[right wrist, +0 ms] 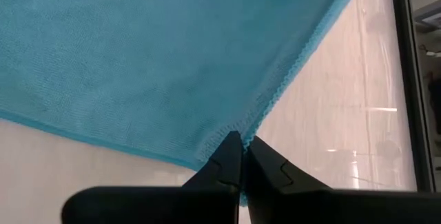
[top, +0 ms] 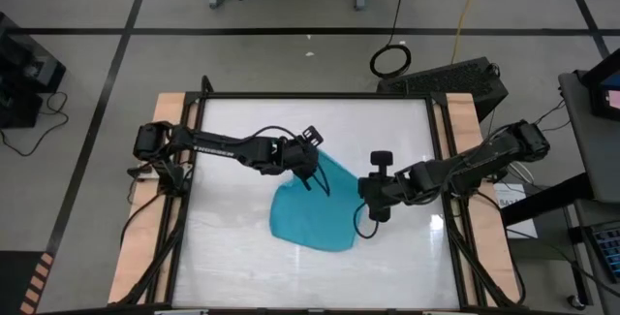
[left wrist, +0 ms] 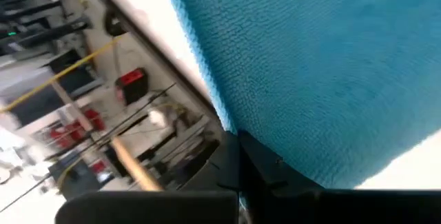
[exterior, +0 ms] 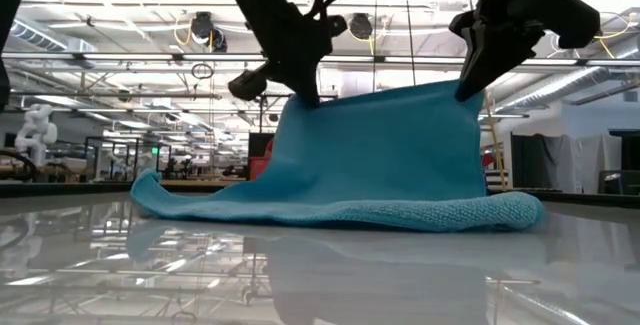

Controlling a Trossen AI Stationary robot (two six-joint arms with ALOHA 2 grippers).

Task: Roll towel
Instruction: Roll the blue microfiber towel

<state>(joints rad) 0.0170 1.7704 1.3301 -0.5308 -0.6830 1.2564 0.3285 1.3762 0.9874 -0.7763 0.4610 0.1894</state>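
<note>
Barely started: left claw (exterior: 310, 98) and right claw (exterior: 467, 90) each pinch a towel (exterior: 370, 165) corner, lifted mid-bench (top: 232, 247), seemingly no roll formed yet.

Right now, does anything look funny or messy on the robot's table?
Nothing is spilled or broken. The towel just isn't lying flat: the left gripper and right gripper each pinch a corner and hold that edge up in the air, while the opposite edge rests bunched on the table.
</note>
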